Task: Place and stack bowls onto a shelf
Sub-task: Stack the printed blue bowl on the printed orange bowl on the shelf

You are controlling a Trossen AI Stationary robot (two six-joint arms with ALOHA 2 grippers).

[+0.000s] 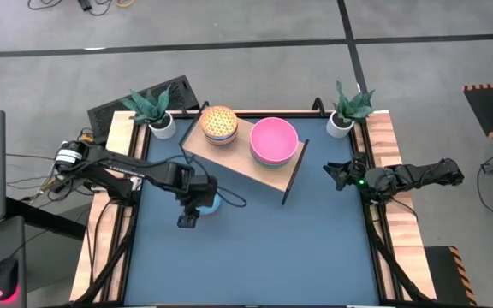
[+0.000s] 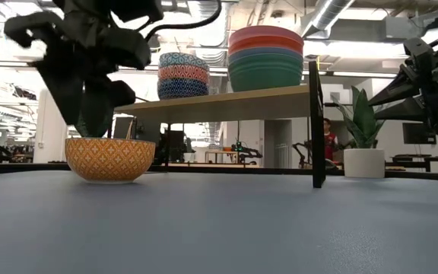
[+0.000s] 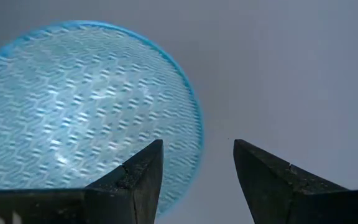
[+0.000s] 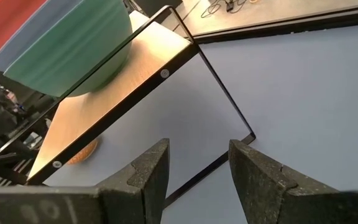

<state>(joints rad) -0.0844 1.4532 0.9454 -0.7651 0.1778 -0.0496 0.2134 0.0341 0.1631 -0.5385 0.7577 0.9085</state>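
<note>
Table (image 1: 264,248) is a flat slate blue with light wood side rails (image 1: 394,145). Shelf (image 2: 226,104) is pale wood on thin black legs. On it, the big bowls (image 2: 265,58) go red-pink, blue-grey, then green, plain all round. The small stack (image 2: 183,75) is patterned, light blue over orange-red. Down on the table, a yellow bowl (image 2: 109,158) with orange lattice outside, blue wavy weave inside. Arms and fingers (image 3: 135,177) are dark, near black.

Open jaws of the left gripper (image 3: 197,177) over the light blue patterned bowl's (image 3: 73,106) rim, blue table (image 3: 291,68) beneath.
</note>
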